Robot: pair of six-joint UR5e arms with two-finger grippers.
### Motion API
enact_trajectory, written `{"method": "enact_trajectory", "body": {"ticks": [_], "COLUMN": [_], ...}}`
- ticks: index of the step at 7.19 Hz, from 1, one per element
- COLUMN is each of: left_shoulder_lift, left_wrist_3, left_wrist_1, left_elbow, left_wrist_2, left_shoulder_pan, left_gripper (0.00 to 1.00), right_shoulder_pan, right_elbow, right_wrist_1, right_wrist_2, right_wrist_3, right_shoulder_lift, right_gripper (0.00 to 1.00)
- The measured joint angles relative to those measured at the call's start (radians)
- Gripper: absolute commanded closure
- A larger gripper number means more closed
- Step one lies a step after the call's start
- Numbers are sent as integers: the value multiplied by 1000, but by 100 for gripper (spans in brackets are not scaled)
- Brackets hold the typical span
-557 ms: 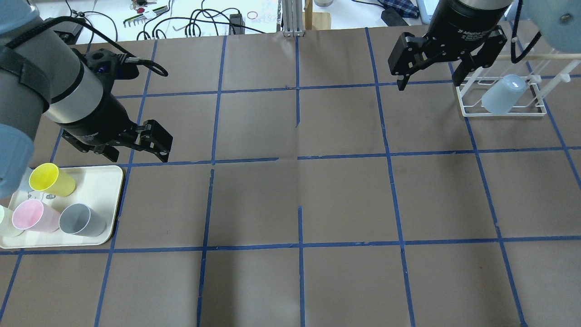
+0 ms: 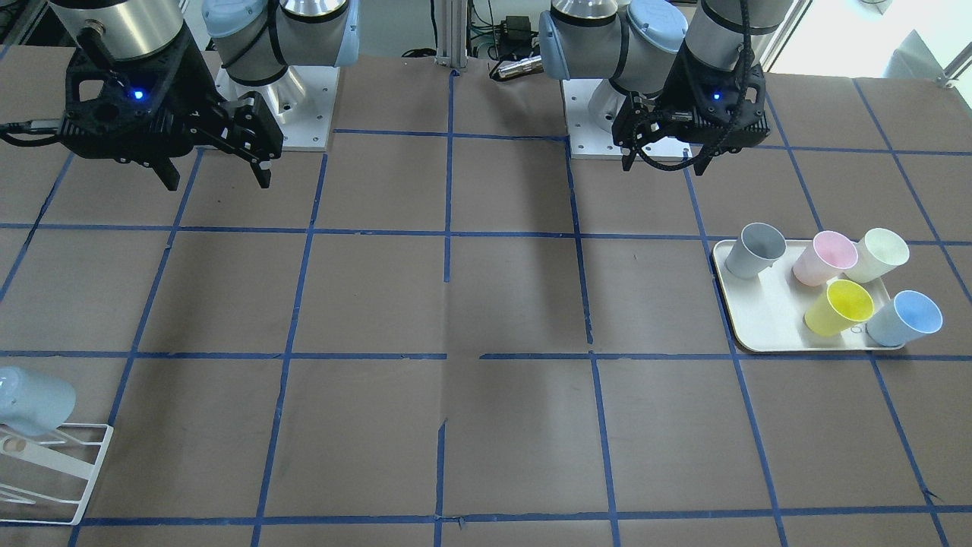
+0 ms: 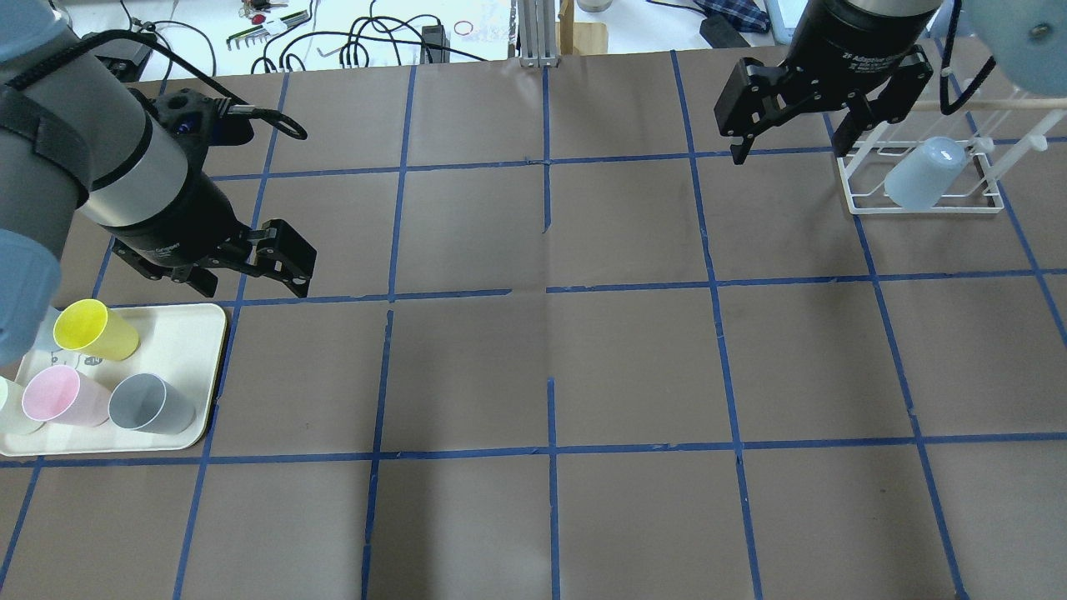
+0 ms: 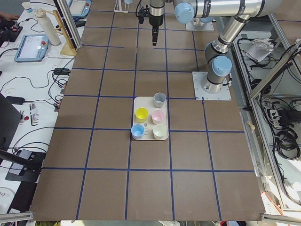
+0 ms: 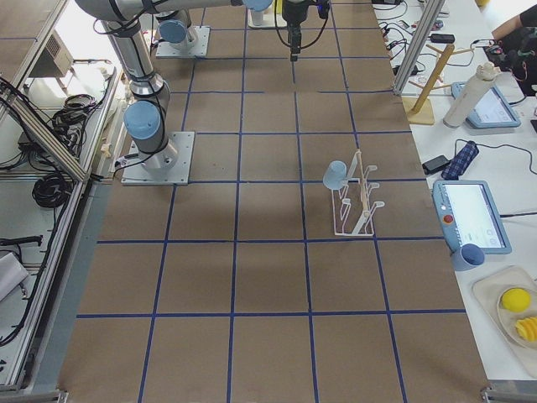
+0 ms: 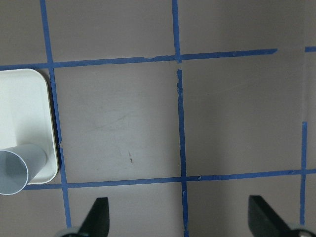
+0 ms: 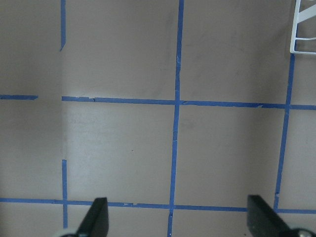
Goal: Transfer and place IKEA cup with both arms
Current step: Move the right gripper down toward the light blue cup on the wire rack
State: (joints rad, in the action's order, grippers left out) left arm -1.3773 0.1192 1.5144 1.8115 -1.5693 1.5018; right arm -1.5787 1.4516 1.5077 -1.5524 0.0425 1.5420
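A pale sky-blue cup (image 3: 924, 177) hangs tilted, mouth down, on a white wire rack (image 3: 925, 206) at the table's right; it also shows in the front view (image 2: 34, 400) and the right view (image 5: 337, 175). A second sky-blue cup (image 2: 905, 317) stands on the cream tray (image 2: 767, 319) at the left. My right gripper (image 3: 788, 154) is open and empty, in the air just left of the rack. My left gripper (image 3: 254, 290) is open and empty, above the table beside the tray's far edge. Both wrist views show spread fingertips (image 6: 98, 217) (image 7: 98, 217) with nothing between them.
The tray (image 3: 196, 333) also holds a yellow cup (image 3: 93, 330), a pink cup (image 3: 60, 397), a grey cup (image 3: 152, 404) and a cream-white cup (image 2: 877, 254). The brown table has a blue tape grid. Cables and tools lie beyond the far edge.
My right gripper has not moved, still open. My left gripper has hardly moved. The cups have not moved.
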Motion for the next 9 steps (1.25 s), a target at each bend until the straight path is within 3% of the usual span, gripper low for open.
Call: {"method": "enact_trajectory", "body": {"ticks": [3,9], "left_shoulder_lift": [2,14], "left_wrist_3": [2,8], "left_wrist_1": [1,0], "left_elbow": [-1,12], "left_wrist_2": [0,-1], "left_shoulder_pan": [0,0], "left_gripper": [0,0], "right_shoulder_pan": [134,399], "right_elbow": [-4,6], "right_wrist_1": [46,284], "right_wrist_2": [4,1], "right_wrist_3": [105,513], "right_shoulder_lift": [-55,-285], "right_gripper": [0,0]}}
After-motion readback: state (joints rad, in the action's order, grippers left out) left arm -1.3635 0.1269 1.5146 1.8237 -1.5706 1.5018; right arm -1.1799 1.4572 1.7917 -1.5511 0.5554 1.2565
